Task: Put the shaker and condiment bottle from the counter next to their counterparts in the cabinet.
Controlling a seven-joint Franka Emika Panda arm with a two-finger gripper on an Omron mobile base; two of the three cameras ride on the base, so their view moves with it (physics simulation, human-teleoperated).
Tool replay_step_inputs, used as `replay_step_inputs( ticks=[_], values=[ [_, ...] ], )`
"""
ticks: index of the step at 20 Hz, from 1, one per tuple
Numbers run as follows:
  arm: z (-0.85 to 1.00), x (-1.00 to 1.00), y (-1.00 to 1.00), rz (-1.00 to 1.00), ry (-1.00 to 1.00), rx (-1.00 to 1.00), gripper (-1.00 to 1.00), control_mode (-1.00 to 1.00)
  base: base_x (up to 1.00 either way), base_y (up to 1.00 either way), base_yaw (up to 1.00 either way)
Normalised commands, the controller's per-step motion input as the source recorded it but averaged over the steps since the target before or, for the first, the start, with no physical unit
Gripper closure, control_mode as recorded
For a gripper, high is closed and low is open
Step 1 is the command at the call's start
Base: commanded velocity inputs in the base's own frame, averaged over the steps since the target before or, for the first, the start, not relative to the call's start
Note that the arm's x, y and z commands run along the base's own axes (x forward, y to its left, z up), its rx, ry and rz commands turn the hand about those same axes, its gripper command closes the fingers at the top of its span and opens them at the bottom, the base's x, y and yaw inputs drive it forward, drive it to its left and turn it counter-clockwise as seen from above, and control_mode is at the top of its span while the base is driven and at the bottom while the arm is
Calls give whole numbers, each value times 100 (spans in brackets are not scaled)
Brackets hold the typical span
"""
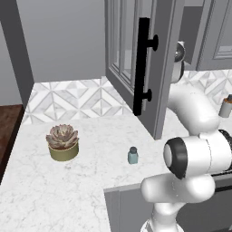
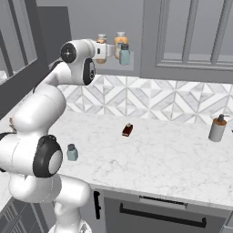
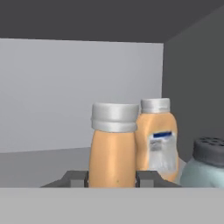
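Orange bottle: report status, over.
Claw shut on orange bottle, inside cabinet beside matching bottle. Shaker waiting on counter. Nothing in the way.
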Motion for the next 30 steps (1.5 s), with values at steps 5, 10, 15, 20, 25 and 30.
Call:
replay_step_inputs(
  ticks=[5,10,15,20,25,30],
  values=[
    [0,29,-1,0,0,0,100,-100,0,0,0],
    [0,38,-4,0,0,0,100,-100,0,0,0],
    [0,30,-9,0,0,0,100,-100,0,0,0],
    [0,29,-6,0,0,0,100,-100,0,0,0],
    [0,33,-2,0,0,0,100,-100,0,0,0],
    [0,33,0,0,0,0,-100,-100,0,0,0]
  ],
)
